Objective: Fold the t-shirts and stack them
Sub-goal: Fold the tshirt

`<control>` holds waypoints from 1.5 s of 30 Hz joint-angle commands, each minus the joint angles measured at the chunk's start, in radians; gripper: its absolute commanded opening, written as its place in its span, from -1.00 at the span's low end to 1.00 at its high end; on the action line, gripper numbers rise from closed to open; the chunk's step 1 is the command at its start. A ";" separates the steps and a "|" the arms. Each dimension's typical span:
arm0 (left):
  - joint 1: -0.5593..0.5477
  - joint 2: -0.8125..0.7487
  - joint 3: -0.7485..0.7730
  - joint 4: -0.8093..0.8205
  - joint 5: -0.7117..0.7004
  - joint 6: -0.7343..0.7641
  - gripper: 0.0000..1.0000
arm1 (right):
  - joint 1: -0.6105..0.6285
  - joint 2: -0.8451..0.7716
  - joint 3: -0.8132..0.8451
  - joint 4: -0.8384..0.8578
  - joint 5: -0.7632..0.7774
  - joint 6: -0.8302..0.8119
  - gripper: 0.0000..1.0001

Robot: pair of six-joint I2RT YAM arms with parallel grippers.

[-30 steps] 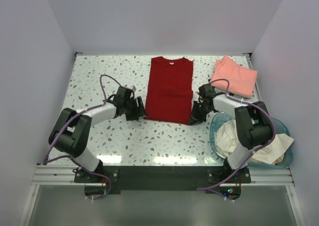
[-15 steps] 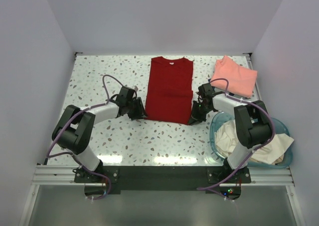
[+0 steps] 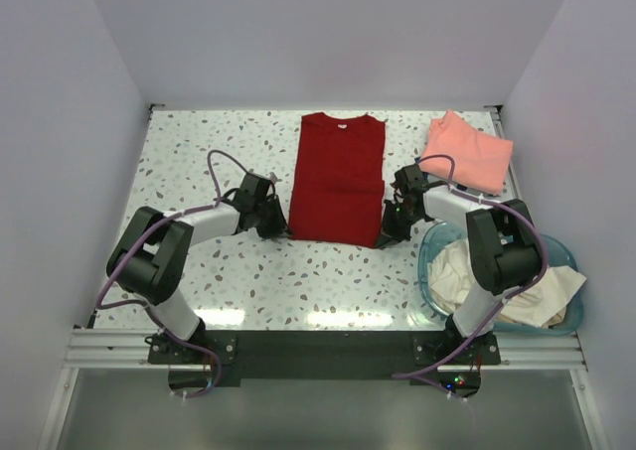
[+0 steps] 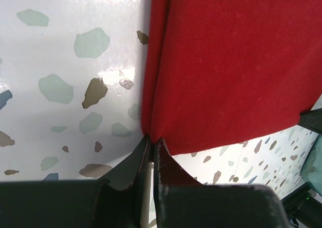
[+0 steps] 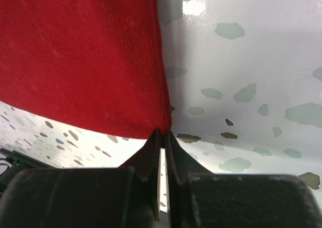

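both hem corners pinched, end-to-end fold next

in the overhead view the dark red t-shirt (image 3: 339, 177) lies flat in the upper middle of the frame as a long narrow strip, its collar and small white label toward the top edge and its hem toward the bottom. we judge the sides are already folded in, so the step in hand is the fold that brings hem to collar

the left gripper (image 3: 277, 226) sits at the lower left corner of the strip and the right gripper (image 3: 387, 233) at the lower right corner. each wrist view shows the two fingers drawn together to a thin slit with the red corner caught at their tips, so we read both as clamped on the cloth

the next move, as we see it, calls for lifting both corners together and level, carrying the hem up the frame toward the collar, and laying it down square before letting go. if one side leads, the fold would likely skew

a salmon-pink t-shirt (image 3: 467, 152) lies folded at the upper right, the likely place to stack. cream-white t-shirts (image 3: 467, 271) wait crumpled in the teal basket (image 3: 430, 243) at the lower right
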 commanded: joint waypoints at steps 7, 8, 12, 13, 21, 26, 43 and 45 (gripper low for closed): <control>-0.027 -0.116 -0.059 -0.064 -0.028 0.033 -1.00 | 0.006 -0.087 0.004 -0.081 0.008 -0.019 -1.00; -0.032 -0.127 -0.064 -0.068 -0.028 0.034 -1.00 | 0.004 -0.116 -0.008 -0.089 0.008 -0.019 -1.00; -0.048 -0.196 -0.068 -0.114 -0.018 0.036 -1.00 | 0.009 -0.208 -0.047 -0.128 0.008 -0.011 -1.00; -0.052 -0.213 -0.068 -0.140 -0.018 0.033 -1.00 | 0.011 -0.236 -0.065 -0.146 0.010 -0.003 -1.00; -0.079 -0.460 -0.038 -0.344 0.007 0.021 -1.00 | 0.041 -0.506 -0.097 -0.336 0.028 0.035 -1.00; -0.098 -0.616 -0.028 -0.459 0.033 -0.010 -1.00 | 0.044 -0.659 -0.061 -0.488 0.054 0.058 -1.00; -0.107 -0.612 0.196 -0.510 -0.008 -0.026 -1.00 | 0.046 -0.655 0.246 -0.487 0.214 0.130 -1.00; -0.099 -0.569 0.214 -0.478 -0.018 -0.010 -1.00 | 0.046 -0.605 0.260 -0.435 0.217 0.132 -1.00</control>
